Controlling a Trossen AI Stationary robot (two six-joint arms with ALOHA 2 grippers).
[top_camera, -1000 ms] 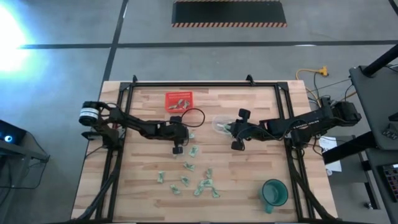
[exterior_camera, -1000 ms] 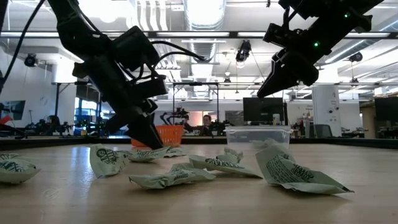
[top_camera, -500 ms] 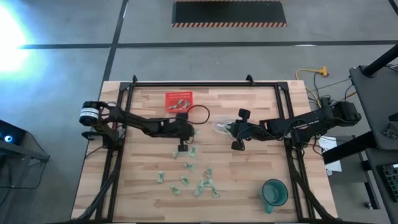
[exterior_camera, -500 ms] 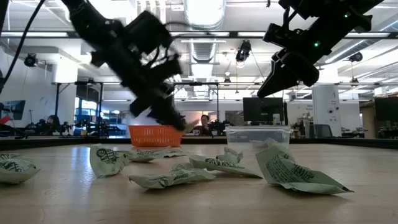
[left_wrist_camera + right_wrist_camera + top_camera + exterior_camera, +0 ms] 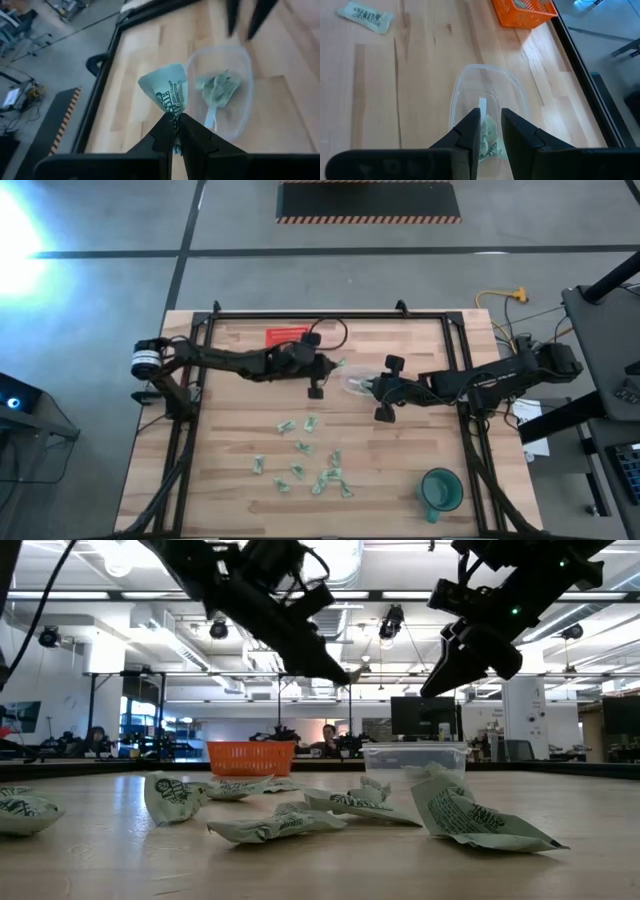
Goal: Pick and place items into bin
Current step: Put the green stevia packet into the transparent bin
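My left gripper (image 5: 330, 366) is shut on one pale green wrapped item (image 5: 165, 90), raised above the table just left of a clear plastic bin (image 5: 357, 383). The bin stands on the table and holds green items (image 5: 216, 87). My right gripper (image 5: 377, 390) hovers over the bin's right side, its fingers (image 5: 470, 131) a narrow gap apart and holding nothing. More green items (image 5: 312, 463) lie loose on the wood nearer the front. In the low view the held item (image 5: 352, 672) hangs high over the table. My left gripper pinches one narrow end of the item (image 5: 173, 116) between its two fingertips. The fingers slant downward, coming from the table's left. The rest of the wrapper fans out past the fingertips, lifted clear of the table and short of the bin's rim.
An orange-red basket (image 5: 283, 335) stands at the far left of centre, partly under my left arm. A green cup (image 5: 440, 490) stands near the front right corner. Black frame rails (image 5: 190, 400) run along the table's sides.
My left gripper has risen from the loose items on the table and swung toward the far edge and right, up to the clear bin. It carries one green item lifted clear of the wood.
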